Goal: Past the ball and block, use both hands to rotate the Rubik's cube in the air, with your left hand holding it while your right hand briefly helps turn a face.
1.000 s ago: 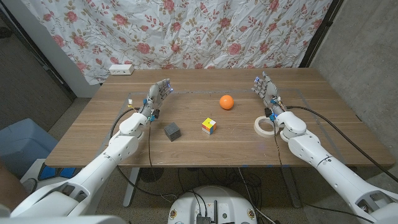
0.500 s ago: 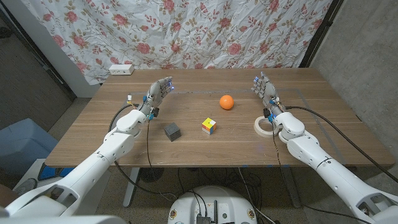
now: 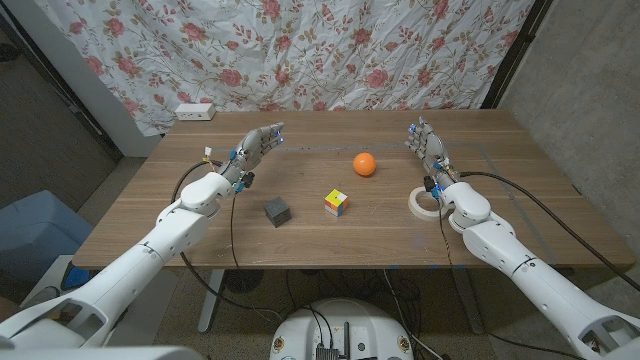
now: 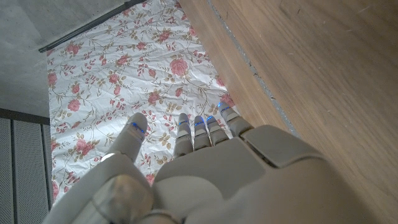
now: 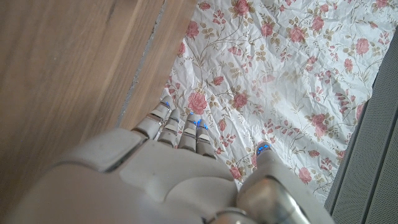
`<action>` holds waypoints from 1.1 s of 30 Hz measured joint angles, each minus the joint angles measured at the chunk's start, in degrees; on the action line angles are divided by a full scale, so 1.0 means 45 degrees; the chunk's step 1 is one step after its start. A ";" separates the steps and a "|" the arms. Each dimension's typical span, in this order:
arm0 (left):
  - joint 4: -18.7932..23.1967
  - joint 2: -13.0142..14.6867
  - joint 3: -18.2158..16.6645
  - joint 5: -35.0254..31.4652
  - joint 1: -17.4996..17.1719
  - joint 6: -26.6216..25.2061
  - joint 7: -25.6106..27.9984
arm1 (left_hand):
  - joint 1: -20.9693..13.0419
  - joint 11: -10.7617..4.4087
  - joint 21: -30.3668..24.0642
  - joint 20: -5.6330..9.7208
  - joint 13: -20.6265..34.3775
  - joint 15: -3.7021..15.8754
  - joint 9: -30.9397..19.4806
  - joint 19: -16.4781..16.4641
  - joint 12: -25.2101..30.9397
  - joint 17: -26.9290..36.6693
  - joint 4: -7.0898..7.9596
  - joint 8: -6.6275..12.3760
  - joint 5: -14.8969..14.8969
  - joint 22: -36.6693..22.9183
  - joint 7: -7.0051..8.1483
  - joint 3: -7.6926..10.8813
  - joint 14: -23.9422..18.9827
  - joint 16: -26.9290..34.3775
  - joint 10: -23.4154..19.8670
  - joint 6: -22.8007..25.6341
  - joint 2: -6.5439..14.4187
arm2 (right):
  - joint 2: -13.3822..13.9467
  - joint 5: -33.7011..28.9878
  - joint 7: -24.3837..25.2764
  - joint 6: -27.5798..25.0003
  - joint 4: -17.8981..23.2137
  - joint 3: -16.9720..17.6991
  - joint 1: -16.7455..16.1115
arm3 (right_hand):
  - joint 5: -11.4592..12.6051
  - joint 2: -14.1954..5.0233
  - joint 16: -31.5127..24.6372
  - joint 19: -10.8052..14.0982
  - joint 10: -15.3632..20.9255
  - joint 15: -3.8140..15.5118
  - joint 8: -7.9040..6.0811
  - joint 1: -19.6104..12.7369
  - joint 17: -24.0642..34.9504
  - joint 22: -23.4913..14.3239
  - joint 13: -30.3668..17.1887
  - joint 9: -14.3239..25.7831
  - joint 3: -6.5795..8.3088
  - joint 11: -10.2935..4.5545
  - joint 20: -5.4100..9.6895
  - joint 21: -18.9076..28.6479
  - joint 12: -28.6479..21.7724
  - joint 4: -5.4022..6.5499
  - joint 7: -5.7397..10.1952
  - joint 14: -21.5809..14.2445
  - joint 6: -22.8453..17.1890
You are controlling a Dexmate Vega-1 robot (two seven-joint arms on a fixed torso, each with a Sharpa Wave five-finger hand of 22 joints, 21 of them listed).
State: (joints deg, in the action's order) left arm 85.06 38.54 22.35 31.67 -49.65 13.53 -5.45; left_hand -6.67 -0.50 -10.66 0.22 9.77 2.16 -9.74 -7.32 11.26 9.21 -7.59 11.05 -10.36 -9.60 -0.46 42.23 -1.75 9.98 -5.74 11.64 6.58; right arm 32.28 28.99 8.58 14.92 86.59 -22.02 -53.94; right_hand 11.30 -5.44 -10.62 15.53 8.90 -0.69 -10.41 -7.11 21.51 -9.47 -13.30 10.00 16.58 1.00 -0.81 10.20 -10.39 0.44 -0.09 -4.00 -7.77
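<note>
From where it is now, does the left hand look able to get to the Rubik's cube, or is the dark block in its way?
Probably yes. The left hand is open and holds nothing. The dark block sits beside the Rubik's cube, apart from it, so coming from above or from the far side looks free.

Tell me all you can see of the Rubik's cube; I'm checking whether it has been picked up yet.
The cube sits on the wooden table near its middle, not lifted. It is small, with a yellow top and mixed coloured stickers, white, red and blue among them, on its near sides, so it looks scrambled. It stands turned, one corner toward the camera. Nothing touches it: the dark block lies apart on its left, the orange ball behind it, and both hands are well away.
</note>
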 measured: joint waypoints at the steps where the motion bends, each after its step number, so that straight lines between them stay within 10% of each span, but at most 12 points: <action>1: 0.0266 0.0240 0.0017 -0.0068 -0.0046 -0.0091 -0.0070 | -0.0108 0.0020 0.0000 0.0018 -0.0001 -0.0019 0.0000 -0.0019 0.0000 0.0000 -0.0084 0.0000 0.0000 0.0000 0.0024 0.0013 -0.0019 0.0000 -0.0021 0.0023 0.0056 | 0.0035 -0.0064 0.0058 0.0000 0.0076 0.0008 -0.0055 | 0.0000 0.0000 0.0000 0.0000 0.0000 0.0050 0.0000 0.0000 0.0000 0.0000 0.0000 0.0000 0.0030 0.0000 0.0000 0.0000 0.0000 -0.0030 0.0000 -0.0050 0.0000; 33: 0.3198 0.2621 0.0341 -0.2337 -0.0194 -0.1224 -0.0896 | -0.1785 -0.1120 0.0000 -0.0048 0.0054 -0.0047 -0.0063 -0.0360 0.0099 0.0061 -0.0841 0.0193 -0.0060 -0.0001 0.0835 0.0217 -0.0047 0.0000 -0.0835 0.1053 -0.0496 | 0.0092 -0.0338 0.0225 0.0410 0.0563 0.0120 -0.0708 | 0.0000 0.0000 -0.0014 0.0071 -0.0024 0.0133 0.0000 0.0000 -0.0287 0.0002 0.0238 -0.0003 0.0151 -0.0114 0.0069 0.0043 -0.0053 -0.0152 0.0070 -0.0045 0.0071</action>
State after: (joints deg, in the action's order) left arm 99.45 50.33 23.89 21.16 -50.52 8.02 -9.48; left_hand -14.70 -5.54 -10.66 0.00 10.01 1.95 -10.02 -8.94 11.71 9.48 -11.38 11.92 -10.63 -9.60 3.29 43.21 -1.96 9.98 -9.50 16.37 4.35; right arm 32.69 27.47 9.59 16.77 89.12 -21.48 -57.12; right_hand 11.30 -5.44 -10.68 15.85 8.79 -0.09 -10.41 -7.11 20.22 -9.46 -12.23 9.99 17.26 0.49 -0.50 10.39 -10.63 -0.24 0.22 -4.21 -7.45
